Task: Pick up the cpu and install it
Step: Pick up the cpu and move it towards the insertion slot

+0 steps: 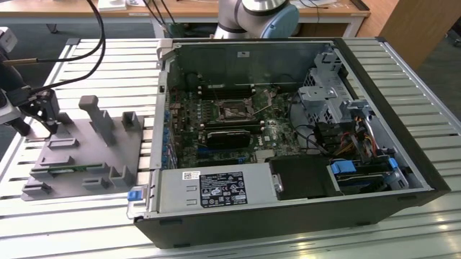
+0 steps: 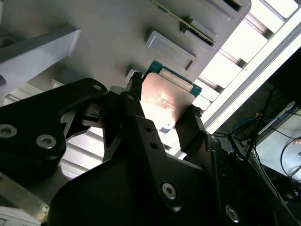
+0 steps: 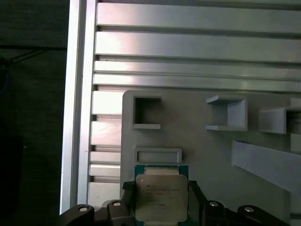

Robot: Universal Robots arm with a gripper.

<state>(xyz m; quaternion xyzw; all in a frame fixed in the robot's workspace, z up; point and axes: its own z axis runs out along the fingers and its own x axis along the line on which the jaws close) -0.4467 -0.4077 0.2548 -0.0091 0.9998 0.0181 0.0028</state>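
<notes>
The gripper [image 3: 161, 200] is closed on the cpu [image 3: 161, 197], one finger pressed against each of two opposite edges, so the top face is left untouched. That edge hold looks deliberate: it keeps the chip flat and square to the fingers [image 3: 195, 200], which seating it in a socket would probably call for.

In the exterior view the gripper [image 1: 38, 125] sits over the grey fixture plate [image 1: 79, 141] on the slatted worktop [image 1: 108, 65], towards the exterior view's left and well apart from the open computer case [image 1: 288, 226]. The motherboard socket [image 1: 234, 111] inside the case appears to have nothing in it yet. The plate's raised pockets seem meant to hold each part in a known spot for pickup (a long green memory stick [image 2: 186, 21] lies in another of its slots).

The chip is just beside a low rectangular pocket [image 3: 157, 154] of the plate; it is lifted clear of the surface.

It is a thin square with a dull silver metal lid and a narrow green border around it, and in the second wrist view the lid [image 2: 164, 101] catches a warm reflection
</notes>
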